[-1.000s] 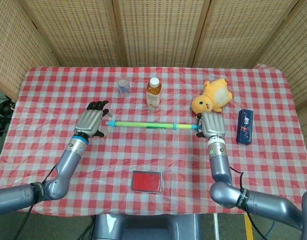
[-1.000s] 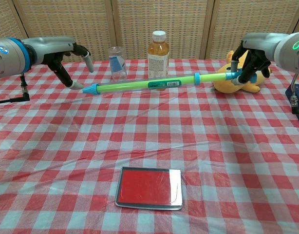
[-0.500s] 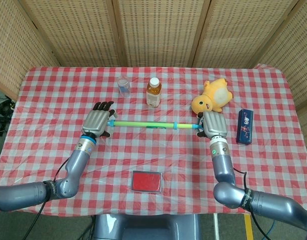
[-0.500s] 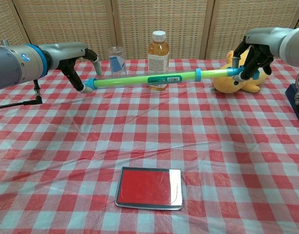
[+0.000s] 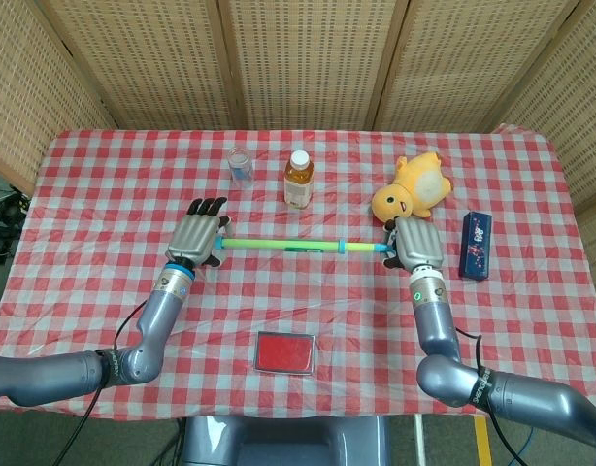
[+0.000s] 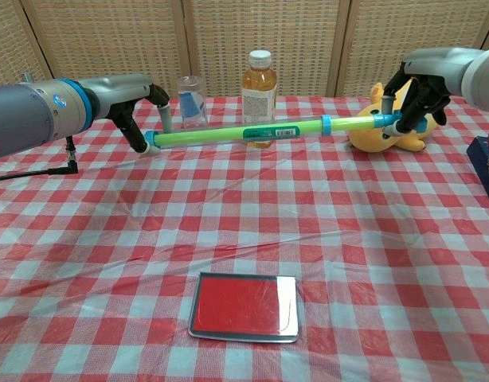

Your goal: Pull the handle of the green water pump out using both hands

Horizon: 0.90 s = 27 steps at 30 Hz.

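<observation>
The green water pump (image 6: 244, 133) is held level above the checked tablecloth (image 6: 324, 239), in front of the tea bottle (image 6: 259, 79) and the clear cup (image 6: 190, 101). Its handle end is gripped by the right hand (image 6: 416, 99), fingers curled around it just in front of the yellow plush duck (image 5: 411, 191). At the barrel's blue tip the left hand (image 6: 141, 119) is placed with fingers partly spread around it; whether a firm grip is made cannot be told. If the handle is pulled against so loose a hold, the barrel could slip free, and the bottle or cup could be knocked over.
</observation>
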Each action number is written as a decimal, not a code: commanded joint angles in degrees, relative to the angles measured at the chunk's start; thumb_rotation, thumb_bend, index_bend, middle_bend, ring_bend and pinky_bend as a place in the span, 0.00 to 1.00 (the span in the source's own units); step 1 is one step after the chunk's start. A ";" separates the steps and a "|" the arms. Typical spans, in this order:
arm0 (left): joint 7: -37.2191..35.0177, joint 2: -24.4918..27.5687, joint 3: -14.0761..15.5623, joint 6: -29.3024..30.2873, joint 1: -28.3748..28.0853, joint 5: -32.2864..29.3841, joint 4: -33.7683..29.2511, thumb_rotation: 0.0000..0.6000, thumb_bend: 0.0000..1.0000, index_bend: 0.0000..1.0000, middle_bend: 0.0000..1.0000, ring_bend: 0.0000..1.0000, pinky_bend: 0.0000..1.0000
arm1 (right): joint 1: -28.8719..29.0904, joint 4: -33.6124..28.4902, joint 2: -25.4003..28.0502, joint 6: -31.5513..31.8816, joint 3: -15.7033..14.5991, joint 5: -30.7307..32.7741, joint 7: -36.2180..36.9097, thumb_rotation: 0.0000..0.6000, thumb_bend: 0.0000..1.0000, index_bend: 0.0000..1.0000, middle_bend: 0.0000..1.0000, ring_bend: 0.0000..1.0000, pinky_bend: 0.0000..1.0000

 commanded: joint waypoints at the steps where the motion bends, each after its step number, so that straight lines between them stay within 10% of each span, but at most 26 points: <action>1: 0.09 -0.62 0.26 0.06 -0.22 0.13 0.63 1.00 0.33 0.45 0.00 0.00 0.00 | -0.03 -0.10 0.07 0.08 -0.21 -0.12 0.27 1.00 0.54 0.81 1.00 1.00 0.74; 27: -4.70 3.08 4.95 5.40 7.57 6.56 -3.43 1.00 0.39 0.52 0.00 0.00 0.00 | -1.48 4.93 1.24 0.86 -2.79 -0.56 1.29 1.00 0.54 0.81 1.00 1.00 0.74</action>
